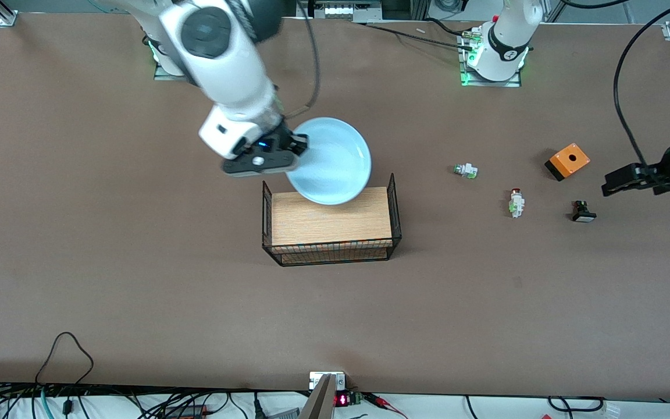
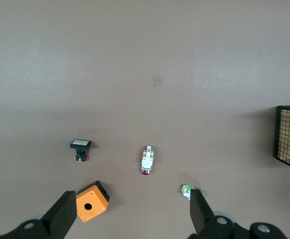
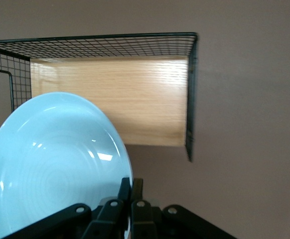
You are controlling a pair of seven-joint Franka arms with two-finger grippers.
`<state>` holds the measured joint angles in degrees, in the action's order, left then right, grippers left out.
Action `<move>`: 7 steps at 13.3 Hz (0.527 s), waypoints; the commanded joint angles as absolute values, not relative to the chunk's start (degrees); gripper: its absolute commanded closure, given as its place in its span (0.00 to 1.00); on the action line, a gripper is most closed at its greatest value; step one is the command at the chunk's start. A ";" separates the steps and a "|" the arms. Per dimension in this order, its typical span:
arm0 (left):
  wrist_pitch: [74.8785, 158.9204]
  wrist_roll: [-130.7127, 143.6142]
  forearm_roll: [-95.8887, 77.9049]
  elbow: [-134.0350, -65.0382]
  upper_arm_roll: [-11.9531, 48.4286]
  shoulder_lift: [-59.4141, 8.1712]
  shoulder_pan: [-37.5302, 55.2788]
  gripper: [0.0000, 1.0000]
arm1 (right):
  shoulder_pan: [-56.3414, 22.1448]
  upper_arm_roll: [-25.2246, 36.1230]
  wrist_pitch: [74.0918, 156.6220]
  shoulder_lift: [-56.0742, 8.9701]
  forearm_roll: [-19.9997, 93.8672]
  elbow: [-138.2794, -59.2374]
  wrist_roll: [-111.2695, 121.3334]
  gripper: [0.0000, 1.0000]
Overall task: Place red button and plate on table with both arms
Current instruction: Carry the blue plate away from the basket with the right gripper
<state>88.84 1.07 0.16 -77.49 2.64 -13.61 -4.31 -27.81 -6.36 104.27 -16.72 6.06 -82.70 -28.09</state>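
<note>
Currently the right gripper (image 1: 295, 152) pinches the rim of the pale blue plate (image 1: 332, 160), its fingers (image 3: 130, 191) pressed onto the edge, and holds the dish tilted in the air over the wooden board with black wire sides (image 1: 330, 226); the edge grip presumably lets the plate be carried off the board and lowered flat onto the tabletop (image 1: 137, 279). The left gripper (image 1: 605, 187) hangs spread and empty over the left arm's end of the tabletop. The red button (image 1: 516, 203) lies on the tabletop, apparently already placed, between the green-capped button part (image 1: 465, 170) and the black part with a white face (image 1: 583, 212), with the orange box (image 1: 567, 161) farther from the front camera. By this judgement, only the plate remains.
</note>
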 commanded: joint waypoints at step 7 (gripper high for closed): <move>94.66 0.44 1.23 -83.66 2.99 -9.24 -4.31 0.00 | -0.12 -6.42 87.28 -9.84 18.19 -84.20 5.93 0.99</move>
<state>92.74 0.99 0.27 -78.90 2.76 -13.01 -4.24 -4.96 -5.45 88.24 -10.18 16.24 -83.32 -0.31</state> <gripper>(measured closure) 0.000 0.969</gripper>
